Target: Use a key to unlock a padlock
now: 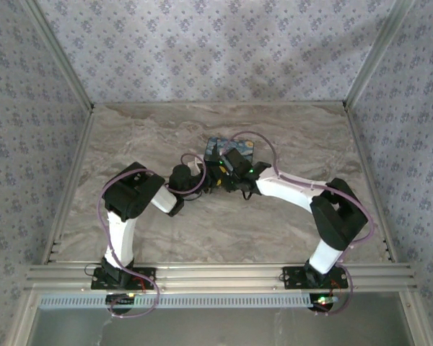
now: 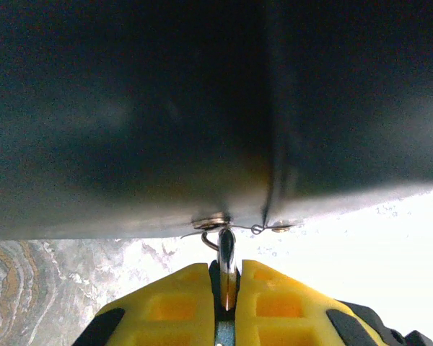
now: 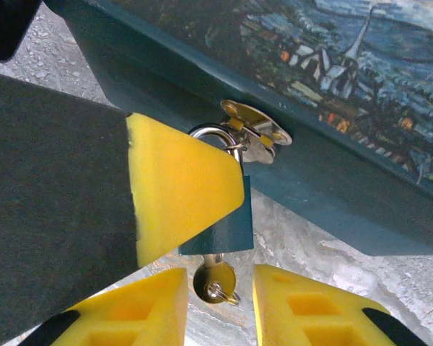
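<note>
On the tin's (image 3: 361, 79) side wall, the padlock (image 3: 227, 229) hangs from the hasp (image 3: 256, 130) at its 12 o'clock. I see my left gripper (image 2: 226, 281) clenched on the padlock, one pad across its body. The key (image 3: 215, 280) sticks out at the padlock's 6 o'clock. My right gripper (image 3: 221, 299) straddles it, fingers parted and not touching.

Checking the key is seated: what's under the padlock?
A brass key with a small ring sticks out beneath the padlock; its blade is hidden inside the body.
</note>
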You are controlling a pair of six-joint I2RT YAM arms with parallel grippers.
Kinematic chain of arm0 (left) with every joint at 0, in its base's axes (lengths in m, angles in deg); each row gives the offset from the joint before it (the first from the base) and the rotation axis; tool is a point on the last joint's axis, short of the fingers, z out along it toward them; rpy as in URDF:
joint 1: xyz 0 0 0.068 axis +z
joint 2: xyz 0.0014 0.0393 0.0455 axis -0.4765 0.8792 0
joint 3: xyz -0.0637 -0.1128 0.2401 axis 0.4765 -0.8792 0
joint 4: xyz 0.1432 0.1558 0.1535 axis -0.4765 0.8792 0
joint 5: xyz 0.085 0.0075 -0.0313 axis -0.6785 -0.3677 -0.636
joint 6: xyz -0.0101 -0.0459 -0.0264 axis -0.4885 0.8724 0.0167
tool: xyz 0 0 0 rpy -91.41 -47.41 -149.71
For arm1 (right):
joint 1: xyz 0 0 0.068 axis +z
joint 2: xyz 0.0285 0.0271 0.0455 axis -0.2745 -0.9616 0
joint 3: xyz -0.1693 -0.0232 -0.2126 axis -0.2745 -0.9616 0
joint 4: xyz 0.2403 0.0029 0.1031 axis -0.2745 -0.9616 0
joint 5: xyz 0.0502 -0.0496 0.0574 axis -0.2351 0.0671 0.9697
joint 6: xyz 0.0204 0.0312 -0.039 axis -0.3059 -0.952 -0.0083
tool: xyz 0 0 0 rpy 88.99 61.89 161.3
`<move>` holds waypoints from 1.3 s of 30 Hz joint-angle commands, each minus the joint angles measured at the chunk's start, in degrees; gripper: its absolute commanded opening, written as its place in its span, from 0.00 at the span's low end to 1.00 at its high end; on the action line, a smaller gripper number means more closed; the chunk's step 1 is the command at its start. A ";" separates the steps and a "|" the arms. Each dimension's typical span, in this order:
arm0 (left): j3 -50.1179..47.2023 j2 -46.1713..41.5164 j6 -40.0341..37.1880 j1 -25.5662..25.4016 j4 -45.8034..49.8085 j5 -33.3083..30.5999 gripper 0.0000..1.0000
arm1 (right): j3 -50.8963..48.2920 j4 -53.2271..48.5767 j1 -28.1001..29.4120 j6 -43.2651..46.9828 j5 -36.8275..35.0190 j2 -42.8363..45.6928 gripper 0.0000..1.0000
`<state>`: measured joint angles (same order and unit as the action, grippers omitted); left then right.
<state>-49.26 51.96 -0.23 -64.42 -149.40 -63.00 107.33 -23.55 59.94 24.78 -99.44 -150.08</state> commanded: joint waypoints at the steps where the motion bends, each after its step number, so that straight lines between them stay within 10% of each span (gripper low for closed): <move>1: 1.07 -2.36 0.14 0.31 -3.16 1.31 0.00 | 2.65 -2.46 0.70 1.86 -3.56 -1.48 0.31; 23: 1.22 -2.21 -0.21 0.38 -2.89 1.49 0.00 | 3.31 -1.81 1.22 2.31 -0.66 -1.31 0.00; 28: 0.82 -1.84 -1.09 0.57 -2.01 1.40 0.00 | 0.76 -1.27 1.08 1.03 -0.75 0.09 0.30; 39: -0.49 -0.08 -3.20 0.77 0.68 1.84 0.07 | -6.34 0.54 0.43 -2.61 -0.71 6.93 0.33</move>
<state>-49.28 51.98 -1.12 -63.96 -147.91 -62.48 102.24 -23.57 60.88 24.41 -100.42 -145.11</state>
